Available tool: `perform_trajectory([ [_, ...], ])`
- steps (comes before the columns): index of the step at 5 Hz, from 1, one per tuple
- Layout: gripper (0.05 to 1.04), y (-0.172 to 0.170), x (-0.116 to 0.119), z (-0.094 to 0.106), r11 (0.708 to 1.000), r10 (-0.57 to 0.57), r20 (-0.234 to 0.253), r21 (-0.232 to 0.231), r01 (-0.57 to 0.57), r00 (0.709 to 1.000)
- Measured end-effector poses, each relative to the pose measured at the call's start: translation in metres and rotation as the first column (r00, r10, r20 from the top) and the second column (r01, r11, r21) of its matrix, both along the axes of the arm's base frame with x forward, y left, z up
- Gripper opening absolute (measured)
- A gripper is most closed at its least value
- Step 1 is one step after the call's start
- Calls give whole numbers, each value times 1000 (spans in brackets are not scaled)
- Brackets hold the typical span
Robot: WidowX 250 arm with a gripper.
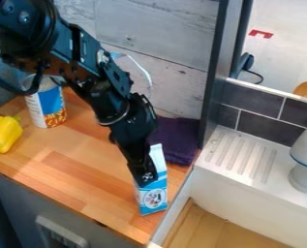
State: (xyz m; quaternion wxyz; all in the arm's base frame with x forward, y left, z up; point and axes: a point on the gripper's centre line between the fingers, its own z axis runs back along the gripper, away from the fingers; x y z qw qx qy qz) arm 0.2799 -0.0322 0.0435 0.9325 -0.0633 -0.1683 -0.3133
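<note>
End effector (145, 180): at carton's (156, 197) upper L side; can't tell how far open, or if it has hold.
Carton: approx. upright on worktop (78, 174), nr sink (246, 208).
Care: slow, straight moves prob. best; tall, narrow shape could tip if nudged.
In the way: sink wall close on R; purple cloth (175, 140) behind, by dark post (215, 72).
Others: can (47, 106) & yellow pepper (4, 134), far L.
</note>
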Motion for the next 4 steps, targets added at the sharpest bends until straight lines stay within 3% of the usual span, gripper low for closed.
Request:
perform_trajectory([
  [1,1011,2,0,7,1000,6,22,-10,-5,1000],
  [2,1005,7,5,35,999,36,47,-4,-36,998],
  [3,1002,27,11,69,984,152,-17,94,-149,988],
  [4,1001,54,11,117,946,318,-70,84,-312,946],
])
